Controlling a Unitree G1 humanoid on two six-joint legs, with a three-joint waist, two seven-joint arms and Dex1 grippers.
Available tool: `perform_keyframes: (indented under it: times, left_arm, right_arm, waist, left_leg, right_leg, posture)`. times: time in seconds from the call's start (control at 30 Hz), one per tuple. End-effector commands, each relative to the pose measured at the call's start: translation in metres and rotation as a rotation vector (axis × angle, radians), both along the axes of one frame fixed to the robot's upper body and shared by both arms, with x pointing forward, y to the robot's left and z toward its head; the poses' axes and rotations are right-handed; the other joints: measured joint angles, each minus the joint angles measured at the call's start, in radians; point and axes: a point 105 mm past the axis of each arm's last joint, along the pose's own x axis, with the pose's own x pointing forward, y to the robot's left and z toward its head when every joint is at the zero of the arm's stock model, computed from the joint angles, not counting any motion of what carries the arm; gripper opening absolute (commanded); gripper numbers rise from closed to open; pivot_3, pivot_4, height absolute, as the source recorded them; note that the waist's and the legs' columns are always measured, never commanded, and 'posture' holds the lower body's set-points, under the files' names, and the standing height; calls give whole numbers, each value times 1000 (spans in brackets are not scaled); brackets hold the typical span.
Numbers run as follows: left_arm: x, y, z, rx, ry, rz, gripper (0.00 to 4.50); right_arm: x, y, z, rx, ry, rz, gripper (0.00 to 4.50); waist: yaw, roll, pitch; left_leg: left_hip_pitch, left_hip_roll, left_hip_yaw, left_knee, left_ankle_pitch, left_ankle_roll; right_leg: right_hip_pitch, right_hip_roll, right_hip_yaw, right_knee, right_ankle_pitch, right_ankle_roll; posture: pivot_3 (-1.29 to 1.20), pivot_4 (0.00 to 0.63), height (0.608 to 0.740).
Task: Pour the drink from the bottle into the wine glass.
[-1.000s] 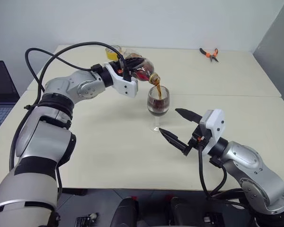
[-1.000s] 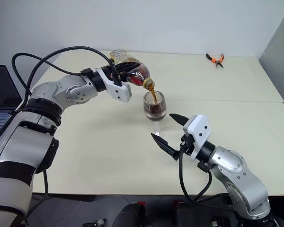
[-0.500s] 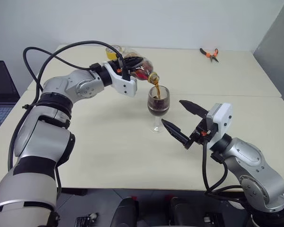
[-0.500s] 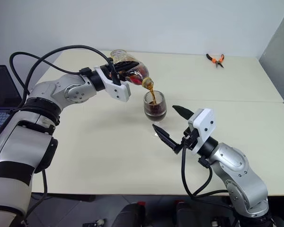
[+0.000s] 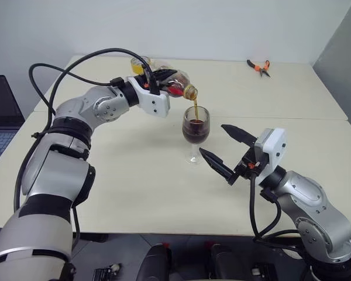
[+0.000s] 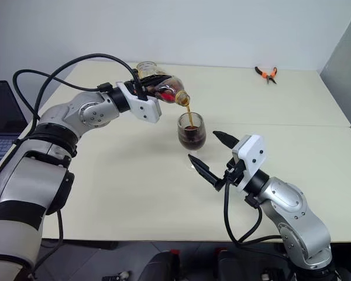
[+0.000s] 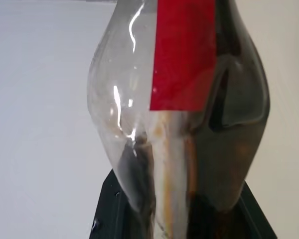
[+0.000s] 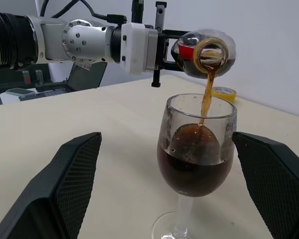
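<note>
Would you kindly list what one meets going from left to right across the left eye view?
Laptop → left gripper → bottle → wine glass → right gripper → pliers.

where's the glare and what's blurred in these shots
Left wrist view: white highlights streak the clear bottle, which sits too close and looks soft. Right wrist view: the glass and stream are sharp, the laptop behind is blurred. Eye views: even light, faint shadows on the table.
</note>
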Motion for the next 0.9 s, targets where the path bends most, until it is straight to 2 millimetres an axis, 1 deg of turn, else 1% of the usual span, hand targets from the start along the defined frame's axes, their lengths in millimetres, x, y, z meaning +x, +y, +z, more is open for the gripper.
perform_keyframes:
  times: [0.03, 0.23, 0.3, 0.37, 0.43, 0.53, 0.57, 0.6, 0.7, 0.77, 0.87, 0.9]
  left_arm:
    - [-9, -5, 13, -83, -5, -63, 694]
    - [-13, -5, 5, -157, 73, -92, 693]
    - [-9, 2, 5, -285, 133, -69, 693]
    - [-8, 6, 4, -352, 174, -58, 693]
    - [-5, 12, 1, -459, 236, -39, 692]
    - [0, 27, -6, -700, 370, 4, 691]
    - [0, 30, -9, -744, 397, 17, 690]
    - [1, 35, -14, -809, 435, 36, 690]
    - [-1, 45, -25, -902, 495, 87, 690]
    - [1, 54, -34, -1015, 554, 130, 690]
    - [3, 73, -67, -1181, 658, 253, 689]
    - [3, 76, -73, -1208, 675, 278, 689]
  right_arm:
    - [-5, 1, 8, 11, -48, 16, 4500]
    - [-5, 2, 8, 7, -52, 21, 4500]
    - [-5, 3, 8, 1, -61, 27, 4500]
    - [-6, 3, 9, -4, -69, 31, 4500]
    - [-8, 4, 10, -12, -71, 46, 4500]
    - [-14, 7, 10, -25, -45, 100, 4500]
    - [-16, 8, 10, -30, -39, 112, 4500]
    - [-17, 8, 10, -39, -34, 122, 4500]
    - [-17, 8, 12, -58, -36, 129, 4500]
    - [-15, 7, 14, -68, -43, 122, 4500]
    - [-13, 7, 19, -75, -9, 128, 4500]
    - [-12, 7, 19, -85, 3, 124, 4500]
  waist:
    - [-1, 0, 0]
    - [-2, 0, 0]
    - [-2, 0, 0]
    - [-3, 0, 0]
    - [-4, 0, 0]
    - [-8, 0, 0]
    - [-10, 0, 0]
    - [-11, 0, 0]
    - [-14, 0, 0]
    - [-15, 0, 0]
    - [-17, 0, -1]
    - [-18, 0, -1]
  left_leg:
    - [0, 0, 0, 0, 0, 0]
    - [-1, 0, -1, 3, 0, 0]
    - [-1, 0, 0, 4, 0, 0]
    - [-1, 0, 0, 6, 0, 0]
    - [-1, 0, -1, 6, 0, 1]
    - [-1, 0, -1, 7, 0, 1]
    - [-1, 1, -1, 7, -1, 1]
    - [-1, 1, -1, 7, 0, 1]
    - [-1, 1, -2, 7, -1, 1]
    - [-1, 1, -2, 7, -1, 2]
    - [-1, 1, -2, 8, -2, 3]
    - [-1, 1, -2, 8, -2, 3]
  right_leg:
    - [0, 0, 0, 0, 0, 0]
    - [0, 0, 1, 2, 0, 0]
    - [0, 0, 1, 3, 0, 0]
    - [0, 0, 1, 4, 0, 0]
    - [0, 0, 2, 5, 0, 0]
    - [0, 0, 2, 5, 0, 0]
    - [0, 0, 2, 6, 0, 0]
    - [0, 0, 2, 5, 0, 0]
    - [0, 0, 2, 6, 0, 0]
    - [0, 0, 2, 6, 0, 0]
    - [0, 0, 2, 7, 0, 0]
    - [0, 0, 2, 7, 0, 0]
  posture:
    - [0, 150, 740]
    - [0, 150, 740]
    - [0, 150, 740]
    - [0, 150, 740]
    - [0, 150, 740]
    - [0, 150, 740]
    - [0, 150, 740]
    - [0, 150, 740]
    - [0, 150, 740]
    - [0, 150, 740]
    - [0, 150, 740]
    - [0, 150, 740]
